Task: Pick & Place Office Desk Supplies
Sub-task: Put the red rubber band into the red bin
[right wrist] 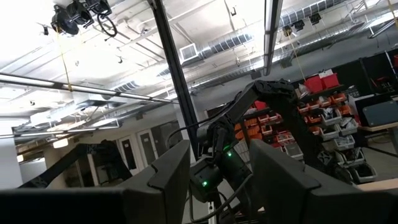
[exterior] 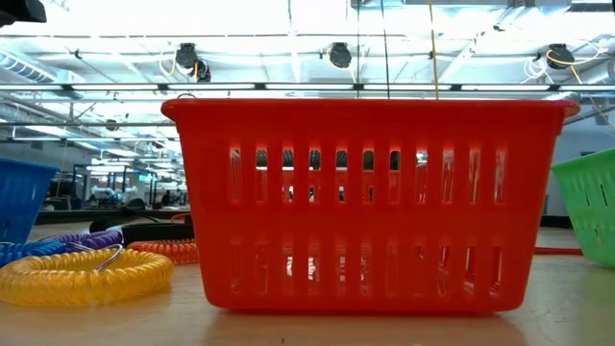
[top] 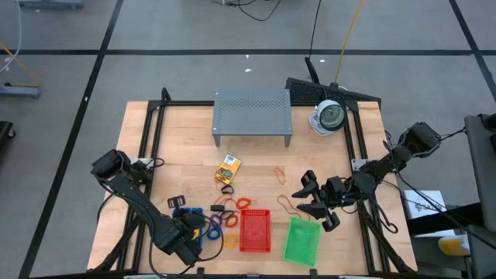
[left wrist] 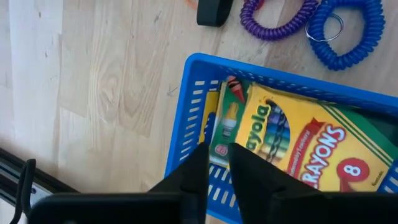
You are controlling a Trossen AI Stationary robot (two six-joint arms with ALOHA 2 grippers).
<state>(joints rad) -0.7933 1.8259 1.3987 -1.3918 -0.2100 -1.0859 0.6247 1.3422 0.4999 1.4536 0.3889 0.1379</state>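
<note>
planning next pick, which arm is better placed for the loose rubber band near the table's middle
Right, probably. The right gripper hangs open above the table beside the rubber band, while the left gripper is over the blue tray, farther away.

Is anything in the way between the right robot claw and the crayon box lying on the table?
Nothing visible. Between the right gripper and the yellow-and-green cardboard crayon box lies only bare wooden table and a thin reddish rubber band, lying flat.

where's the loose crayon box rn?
High view: the crayon box lies flat mid-table, in front of the grey shelf and behind the red tray, clear of both end effectors.
</note>
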